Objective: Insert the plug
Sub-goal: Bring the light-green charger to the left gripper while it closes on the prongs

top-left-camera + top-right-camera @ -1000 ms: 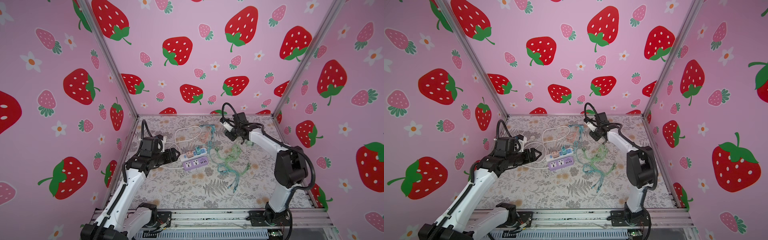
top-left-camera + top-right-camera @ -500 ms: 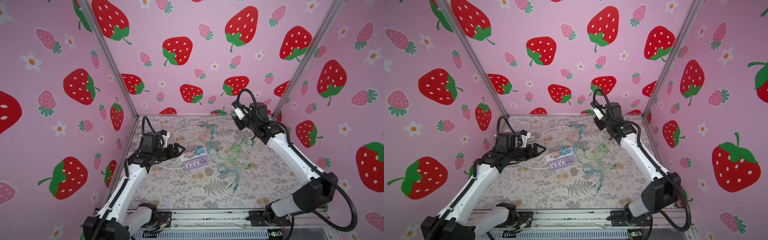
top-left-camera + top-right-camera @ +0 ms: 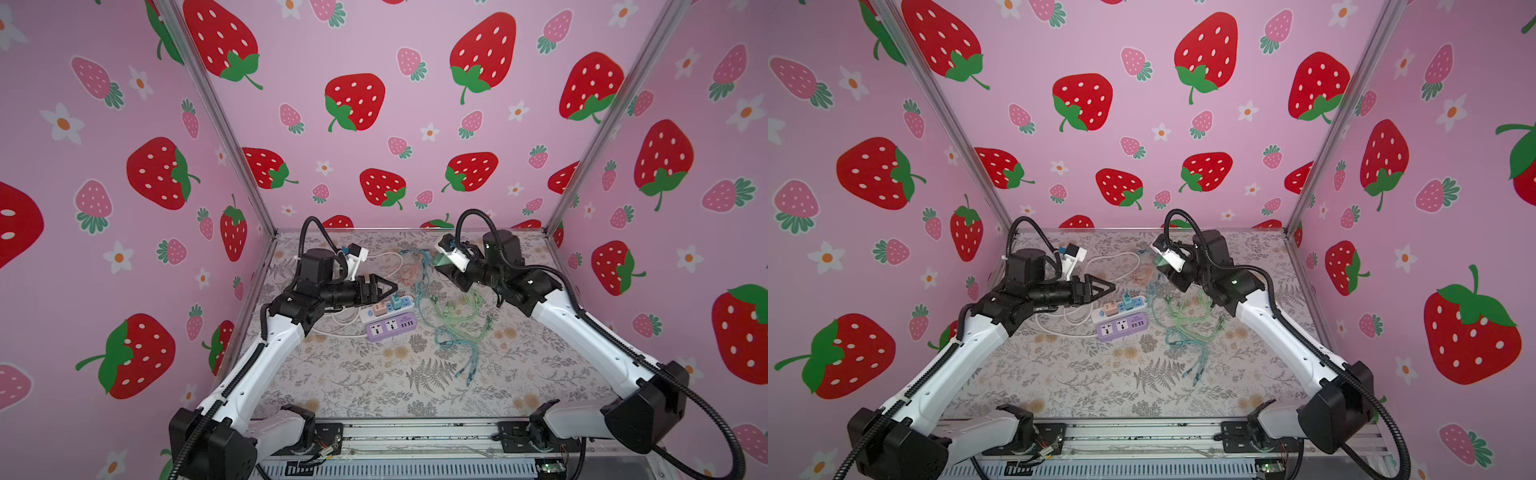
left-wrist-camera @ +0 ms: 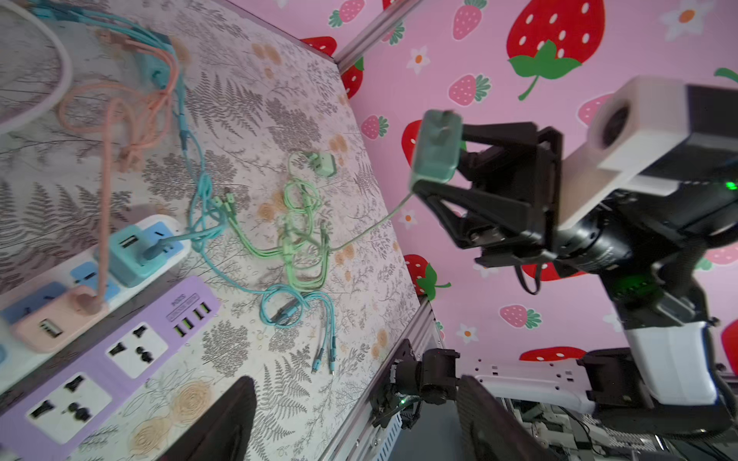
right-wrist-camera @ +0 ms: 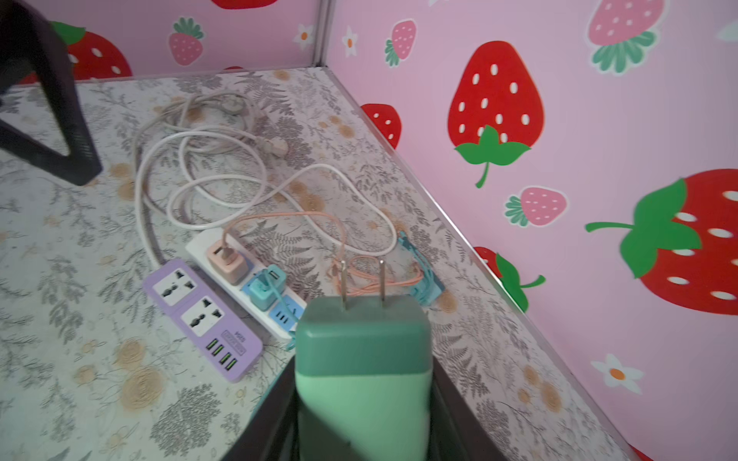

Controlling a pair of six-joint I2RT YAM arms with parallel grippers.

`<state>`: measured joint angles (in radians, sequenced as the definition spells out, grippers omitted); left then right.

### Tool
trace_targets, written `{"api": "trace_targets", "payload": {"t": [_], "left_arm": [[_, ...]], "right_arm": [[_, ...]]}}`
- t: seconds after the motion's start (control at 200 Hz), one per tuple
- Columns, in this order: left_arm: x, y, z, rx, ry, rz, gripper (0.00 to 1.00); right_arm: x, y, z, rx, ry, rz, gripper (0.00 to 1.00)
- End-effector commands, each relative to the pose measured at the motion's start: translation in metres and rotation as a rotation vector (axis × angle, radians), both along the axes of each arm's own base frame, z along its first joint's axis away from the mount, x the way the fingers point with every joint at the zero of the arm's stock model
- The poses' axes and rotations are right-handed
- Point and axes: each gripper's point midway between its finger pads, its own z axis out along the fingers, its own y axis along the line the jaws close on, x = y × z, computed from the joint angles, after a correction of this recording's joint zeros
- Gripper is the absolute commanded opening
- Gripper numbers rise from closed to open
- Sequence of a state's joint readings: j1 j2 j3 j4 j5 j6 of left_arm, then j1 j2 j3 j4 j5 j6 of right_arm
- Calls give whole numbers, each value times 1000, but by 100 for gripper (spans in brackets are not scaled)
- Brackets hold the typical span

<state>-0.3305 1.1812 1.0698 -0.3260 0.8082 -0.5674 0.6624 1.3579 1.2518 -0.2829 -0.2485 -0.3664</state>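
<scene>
Two strips lie side by side, left of centre on the worktop [image 3: 353, 382]: the rear strip [image 3: 365, 316] carries two chargers [image 3: 379, 308], and the front strip [image 3: 390, 326] sits just before it. A cable tangle [image 3: 457, 320] sprawls to their right. The left pincer [image 3: 392, 286] hangs to their left, and the right pincer [image 3: 442, 264] holds the plug [image 5: 363, 359] aloft, behind and right.

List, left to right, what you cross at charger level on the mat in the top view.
pink charger → teal charger → green cable tangle → right arm's white link. Things that overlap these are left out.

Left jaws nearer the white power strip [image 3: 365, 315]; right elbow [image 3: 648, 409] lower.
</scene>
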Motion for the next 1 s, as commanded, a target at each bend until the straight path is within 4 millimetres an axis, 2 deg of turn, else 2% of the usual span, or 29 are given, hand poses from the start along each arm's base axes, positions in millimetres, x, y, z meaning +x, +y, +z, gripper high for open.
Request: {"api": "trace_targets", "payload": {"t": [0.0,0.105,0.3,0.485,0.735,0.995], "left_arm": [[-6,-22,30,-80,-41,-89,82],[-8,-36,26,-78,-16,-130,82],[-10,-53,19,-64,7,-178,78],[-4,-53,14,-42,12,-152,73],[-3,-53,15,-38,16,-147,55],[-3,-53,10,-27,26,-142,42]], "right_arm": [[-28,19,15,79,-28,127,24],[-48,31,11,89,-20,196,24],[-66,42,3,70,12,261,24],[-79,48,2,71,13,305,24],[-85,52,-1,46,16,324,26],[-89,55,1,45,8,333,27]]}}
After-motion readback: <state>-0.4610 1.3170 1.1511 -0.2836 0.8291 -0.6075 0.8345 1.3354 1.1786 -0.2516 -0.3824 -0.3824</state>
